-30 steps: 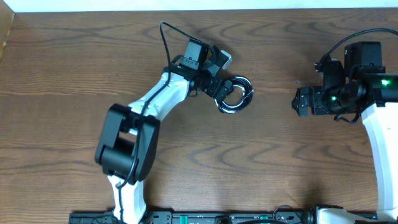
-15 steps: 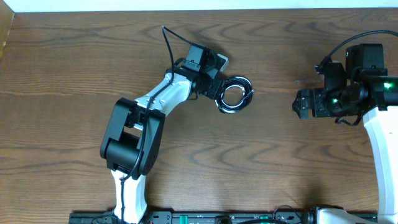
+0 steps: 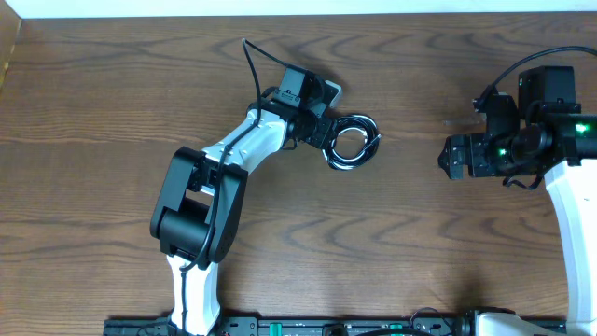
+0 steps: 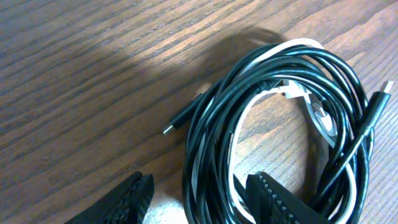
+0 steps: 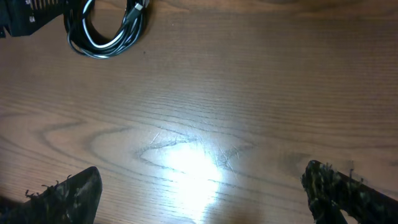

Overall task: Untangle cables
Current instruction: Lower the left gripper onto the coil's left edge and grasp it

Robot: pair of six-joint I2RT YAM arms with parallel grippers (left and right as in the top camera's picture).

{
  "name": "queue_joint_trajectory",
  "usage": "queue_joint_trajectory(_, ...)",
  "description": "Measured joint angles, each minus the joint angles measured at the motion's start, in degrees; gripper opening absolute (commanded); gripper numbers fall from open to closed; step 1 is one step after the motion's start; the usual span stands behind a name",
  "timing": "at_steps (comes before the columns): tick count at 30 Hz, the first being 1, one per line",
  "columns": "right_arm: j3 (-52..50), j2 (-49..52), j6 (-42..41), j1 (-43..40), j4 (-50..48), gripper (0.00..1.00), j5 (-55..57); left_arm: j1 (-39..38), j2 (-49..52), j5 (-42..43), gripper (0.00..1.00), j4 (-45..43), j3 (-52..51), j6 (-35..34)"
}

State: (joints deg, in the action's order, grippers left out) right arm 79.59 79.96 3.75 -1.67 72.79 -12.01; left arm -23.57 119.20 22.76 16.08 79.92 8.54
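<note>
The cables (image 3: 350,142) lie as one small coil on the wooden table, black strands looped together with a white one. In the left wrist view the cables (image 4: 280,106) fill the right half, and a small plug end (image 4: 169,129) pokes out at the left. My left gripper (image 3: 328,131) straddles the coil's left side. Its jaws (image 4: 202,186) are half-narrowed, with the right finger inside the loop against the strands and a gap at the left finger. My right gripper (image 3: 448,154) stands wide open far to the right, with nothing between its fingertips (image 5: 202,180). The cables (image 5: 102,31) show at that view's top left.
The left arm's own thick black cable (image 3: 250,65) arcs up behind its wrist. The table's back edge (image 3: 298,13) meets a white wall. A dark rail (image 3: 308,327) runs along the front edge.
The left arm lowered its gripper a little, its elbow shifting, and its jaws narrowed from wide open to about half around the coil's left strands. The right arm has not moved.
</note>
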Motion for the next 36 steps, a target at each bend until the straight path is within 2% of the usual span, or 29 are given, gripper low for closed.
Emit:
queue_joint_trajectory(13, 0.0, 0.0, 0.0, 0.0, 0.0, 0.99, 0.0, 0.0, 0.0, 0.0, 0.54, 0.0, 0.0, -2.4)
queue_joint_trajectory(18, 0.0, 0.0, 0.0, 0.0, 0.1, 0.99, 0.0, -0.1, 0.2, 0.0, 0.42, -0.1, 0.0, -3.1)
queue_joint_trajectory(25, 0.0, 0.0, 0.0, 0.0, 0.2, 0.99, 0.0, -0.9, 2.6, 0.1, 0.42, -0.7, 0.0, -3.6)
queue_joint_trajectory(27, 0.0, 0.0, 0.0, 0.0, 0.2, 0.99, 0.0, -1.0, 2.6, 0.3, 0.08, -0.9, 0.1, -3.7)
queue_joint_trajectory(36, 0.0, 0.0, 0.0, 0.0, 0.2, 0.99, 0.0, -1.2, 2.6, 0.5, 0.07, -0.7, 0.1, -6.7)
